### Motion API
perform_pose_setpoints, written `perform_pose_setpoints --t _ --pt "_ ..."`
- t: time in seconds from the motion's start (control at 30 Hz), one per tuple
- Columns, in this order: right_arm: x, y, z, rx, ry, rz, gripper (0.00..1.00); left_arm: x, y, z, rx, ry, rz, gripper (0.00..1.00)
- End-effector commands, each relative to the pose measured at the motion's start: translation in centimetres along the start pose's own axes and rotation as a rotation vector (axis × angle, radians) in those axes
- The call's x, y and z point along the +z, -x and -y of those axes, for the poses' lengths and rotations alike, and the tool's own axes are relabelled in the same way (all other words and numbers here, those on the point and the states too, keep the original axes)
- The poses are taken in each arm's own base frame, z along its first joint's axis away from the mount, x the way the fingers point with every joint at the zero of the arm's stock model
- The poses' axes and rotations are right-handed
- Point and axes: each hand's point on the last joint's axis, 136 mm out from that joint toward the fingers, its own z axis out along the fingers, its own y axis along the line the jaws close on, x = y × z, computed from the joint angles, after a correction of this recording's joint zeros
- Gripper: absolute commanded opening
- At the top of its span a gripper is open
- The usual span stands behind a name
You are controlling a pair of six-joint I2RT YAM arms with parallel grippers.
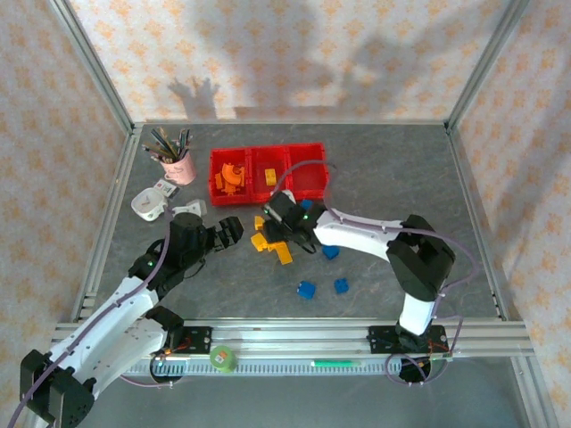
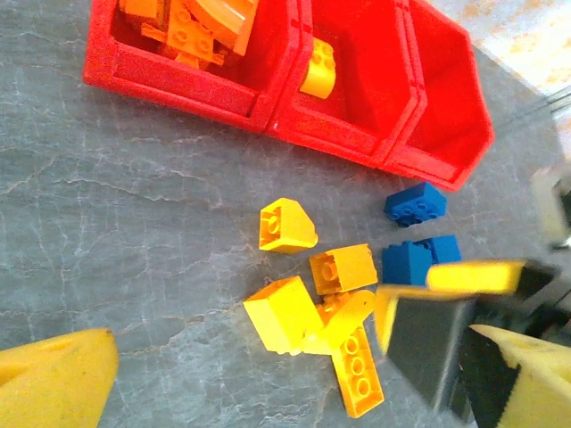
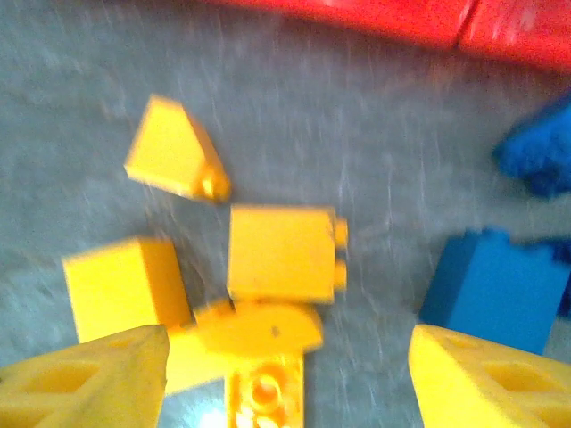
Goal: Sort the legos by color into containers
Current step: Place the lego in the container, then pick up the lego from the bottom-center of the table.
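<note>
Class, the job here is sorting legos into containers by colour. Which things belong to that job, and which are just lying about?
Belong to the job: red bins, orange legos, yellow legos, blue legos.
Lying about: pink cup of pens, green tape roll, white object.

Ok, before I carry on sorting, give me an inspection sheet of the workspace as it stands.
Surface: grey table, no spills seen.
Job's things: red containers; orange legos in the left bin, one yellow brick in the middle bin, right bin bare; yellow legos piled loose on the table; blue legos scattered loose.
Clutter: pink cup of pens, white object, green tape roll on the front rail.
Grippers: left gripper open beside the yellow pile; right gripper open over it, nothing clamped.
Cables: right arm's cable loops over the right bin.
Surroundings: aluminium frame, patterned walls.
</note>
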Motion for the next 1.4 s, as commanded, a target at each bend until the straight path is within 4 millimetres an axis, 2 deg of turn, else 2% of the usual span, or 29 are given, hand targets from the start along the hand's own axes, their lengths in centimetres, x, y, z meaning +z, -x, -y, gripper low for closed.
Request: perform_pose_setpoints --t 0.0,0.1,0.23,0.37,0.67,1.0,1.13,1.23,1.37 --pt "-1.2 -0.2 -0.3 0.060 0.030 0.043 0.73 -0.2 -1.3 -0.3 0.011 -0.015 -0.044 0.99" --pt "-0.5 -2.2 -0.3 0.057 0.020 0.014 0.73 -0.3 -1.4 -0.6 0.000 -0.014 -0.038 0.99" --pt "-0.4 -3.7 -1.4 0.028 0.017 0.013 0.74 -0.6 -1.2 -0.6 0.001 -0.006 -0.037 0.99" --pt "0.8 -4.9 -1.0 0.022 -0.026 -0.011 0.71 -0.7 -1.2 -0.8 0.001 0.001 -0.031 0.99" --pt "1.7 -5.3 0.0 0.001 -0.095 -0.001 0.57 -0.7 -1.4 -1.1 -0.001 0.008 -0.036 0.99" --pt "3.4 -6.2 0.3 -0.013 -0.126 -0.032 0.49 -0.7 -1.5 -1.1 -0.015 0.003 -0.030 0.99" --pt "3.6 -6.5 0.2 -0.011 -0.114 -0.034 0.43 -0.7 -1.5 -1.2 -0.013 0.004 -0.031 0.99" --pt "3.4 -6.4 0.1 -0.010 -0.108 -0.037 0.37 -0.7 -1.5 -1.1 -0.013 0.000 -0.033 0.99" --pt "1.5 -5.1 -0.2 0.005 -0.082 0.003 0.33 -0.8 -1.2 -0.6 -0.016 -0.019 -0.026 0.99"
